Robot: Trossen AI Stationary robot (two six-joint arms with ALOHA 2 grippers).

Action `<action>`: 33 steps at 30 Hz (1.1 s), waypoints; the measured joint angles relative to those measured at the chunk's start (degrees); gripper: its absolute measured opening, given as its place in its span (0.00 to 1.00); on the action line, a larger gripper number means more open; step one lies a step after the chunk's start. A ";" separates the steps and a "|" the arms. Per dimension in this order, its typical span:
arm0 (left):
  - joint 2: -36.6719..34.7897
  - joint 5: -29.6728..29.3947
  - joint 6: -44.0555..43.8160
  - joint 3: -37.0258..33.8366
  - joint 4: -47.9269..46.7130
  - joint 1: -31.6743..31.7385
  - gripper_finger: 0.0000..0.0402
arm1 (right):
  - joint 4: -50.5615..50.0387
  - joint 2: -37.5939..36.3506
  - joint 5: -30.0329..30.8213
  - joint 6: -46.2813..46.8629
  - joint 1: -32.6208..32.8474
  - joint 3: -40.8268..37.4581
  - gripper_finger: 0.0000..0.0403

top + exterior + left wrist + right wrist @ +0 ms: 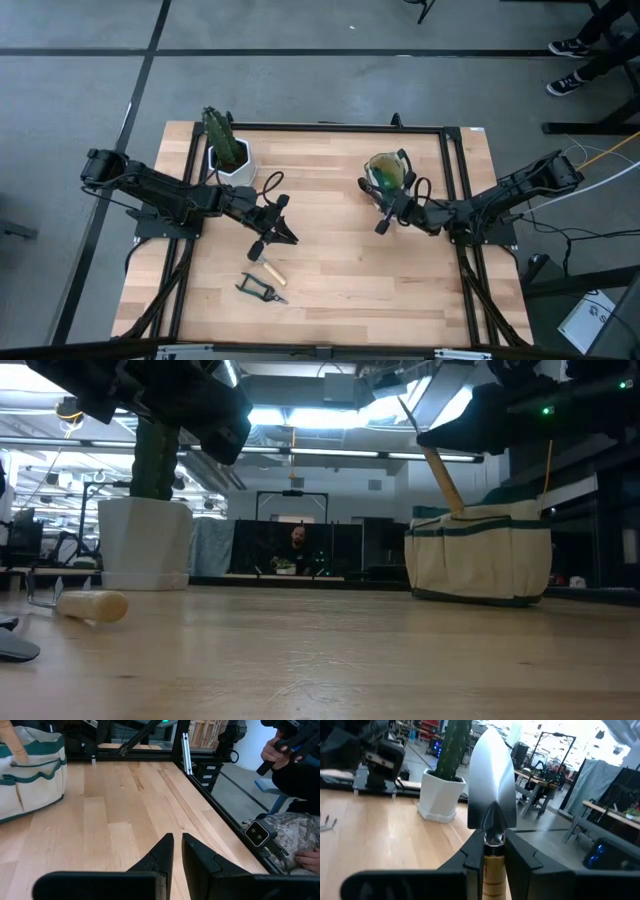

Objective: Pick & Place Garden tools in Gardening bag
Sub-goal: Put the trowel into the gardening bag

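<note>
My right gripper point(492, 845) is shut on the wooden-handled trowel point(492, 785), just in front of the tan gardening bag point(387, 172) with green trim at the table's far right. The trowel's silver blade points up. Its handle point(442, 478) slants down to the bag's top edge point(25, 762). My left gripper point(177, 852) hovers shut and empty over the table's middle point(278, 232). On the boards near it lie a wooden-handled claw rake point(268, 268) and green-handled pruning shears point(260, 290). My right gripper pinches the trowel between its two fingers at the top of the wooden handle point(492, 865), just below the metal neck. The fingers come in about level from the table's right and lie across the handle. The trowel is lifted off the table and tilted, blade uppermost.
A green cactus-like plant in a white pot point(228, 150) stands at the far left. A black frame rail point(187, 755) runs along the table's edge. A person point(295, 750) shows beyond the table. Bare boards point(400, 280) lie at the near right.
</note>
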 joint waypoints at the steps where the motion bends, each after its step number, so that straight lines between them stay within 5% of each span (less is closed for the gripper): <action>1: 0.01 0.00 0.00 0.00 0.00 0.00 0.08 | -0.27 0.00 0.30 -0.14 0.17 0.00 0.13; 8: 0.00 0.00 0.00 0.01 -0.01 0.00 0.08 | -4.33 -0.02 7.13 0.60 1.66 0.02 0.13; 19: 0.00 0.00 -0.02 0.00 -0.01 0.01 0.08 | -15.98 -0.02 7.47 10.01 1.74 0.02 0.13; 33: 0.02 0.00 -0.01 0.02 0.00 -0.01 0.08 | -17.98 -0.02 6.64 28.04 1.51 0.02 0.13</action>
